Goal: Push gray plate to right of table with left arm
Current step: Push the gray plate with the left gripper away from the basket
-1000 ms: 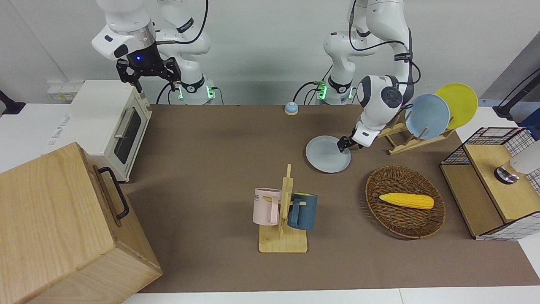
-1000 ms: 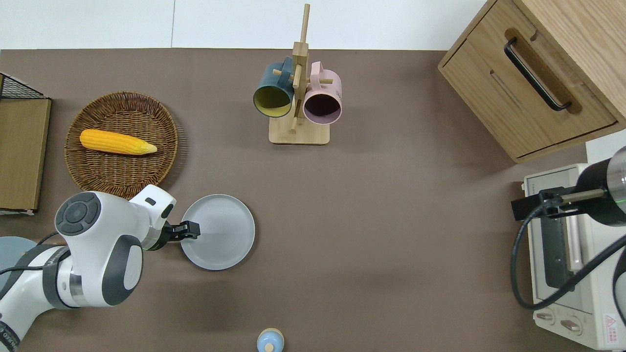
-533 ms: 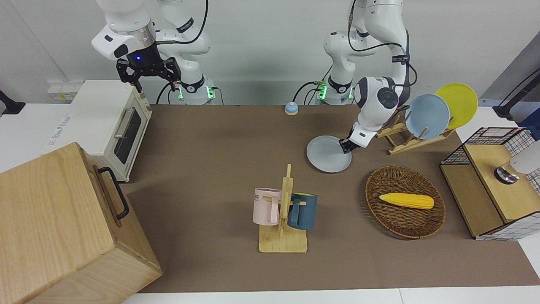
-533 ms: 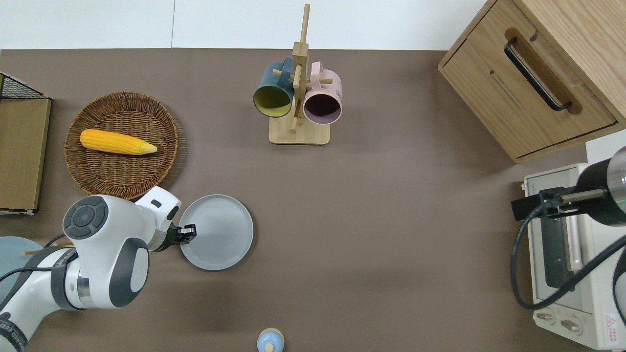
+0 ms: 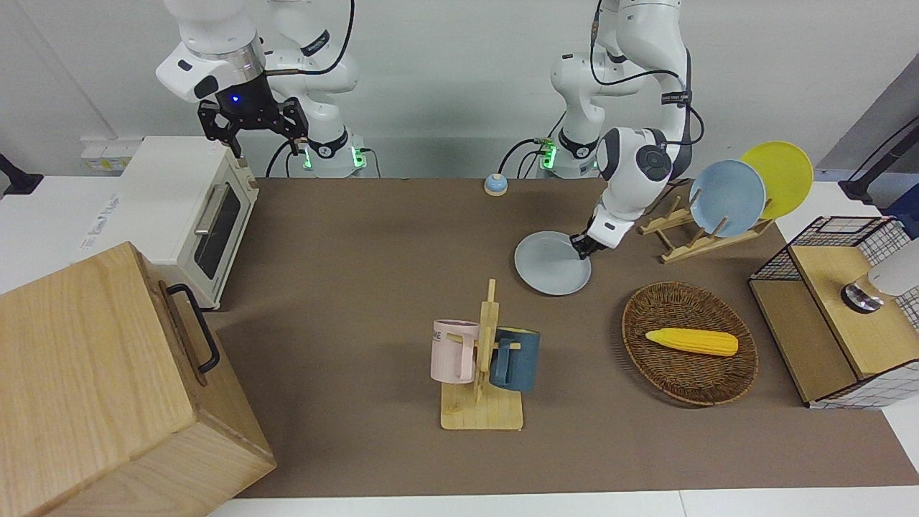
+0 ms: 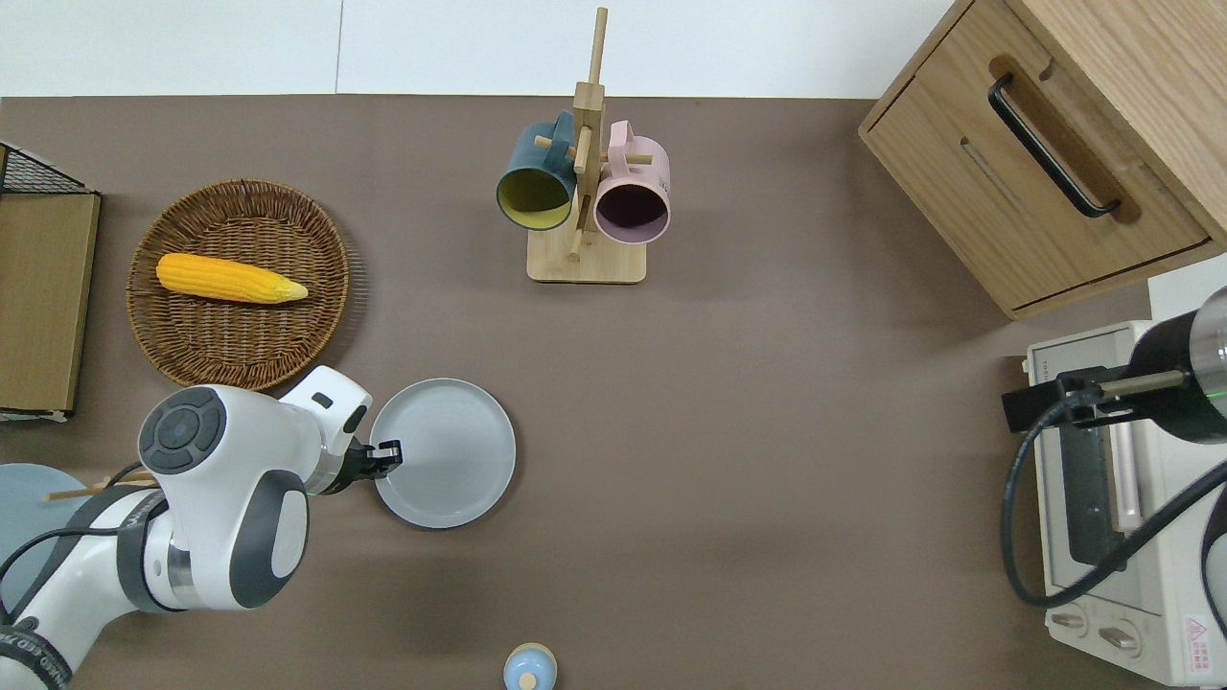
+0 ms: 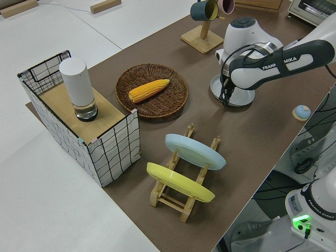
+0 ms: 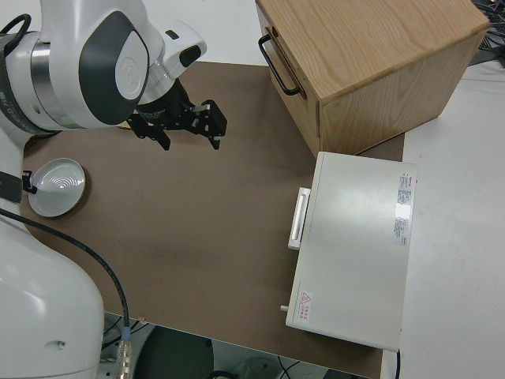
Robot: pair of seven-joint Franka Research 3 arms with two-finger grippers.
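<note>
The gray plate (image 5: 551,263) lies flat on the brown table (image 5: 359,251), nearer to the robots than the mug rack. It also shows in the overhead view (image 6: 451,452) and the left side view (image 7: 240,97). My left gripper (image 6: 388,450) is shut and holding the plate, with its tips down on the plate's rim at the side toward the left arm's end of the table. It also shows in the front view (image 5: 583,248). My right gripper (image 5: 251,133) is open and parked.
A mug rack (image 6: 582,192) stands farther from the robots than the plate. A wicker basket (image 6: 240,326) with corn and a plate rack (image 5: 689,240) lie toward the left arm's end. A toaster oven (image 5: 187,208) and wooden cabinet (image 5: 108,388) stand at the right arm's end. A bell (image 6: 528,668) sits near the robots.
My left gripper closed on the plate's rim and moved a little toward the right arm's end. The gray plate slid a little that way with it. The right arm has not moved.
</note>
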